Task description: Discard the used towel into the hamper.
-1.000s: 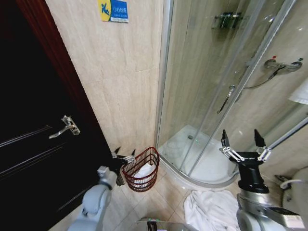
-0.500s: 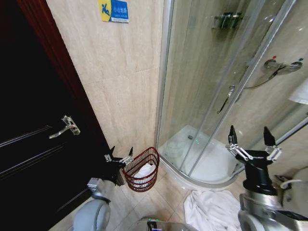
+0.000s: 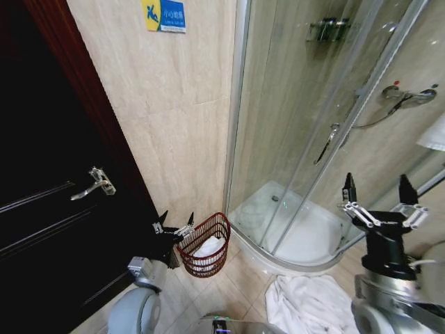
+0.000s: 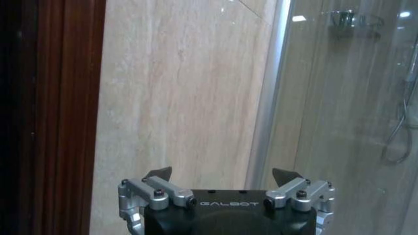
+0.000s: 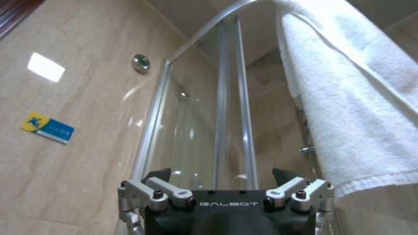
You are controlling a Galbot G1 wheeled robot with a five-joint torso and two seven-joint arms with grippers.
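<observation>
Our arms are rounded silver-grey shells ending in black wrist blocks. The left gripper (image 3: 173,221) and right gripper (image 3: 378,200) each carry silver metal linkages fastened with dark screws, tipped by pointed black jaws. White "GALBOT" lettering marks the black housing between the linkages.

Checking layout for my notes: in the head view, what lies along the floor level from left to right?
Door → left gripper → hamper → shower tray → right gripper.
</observation>
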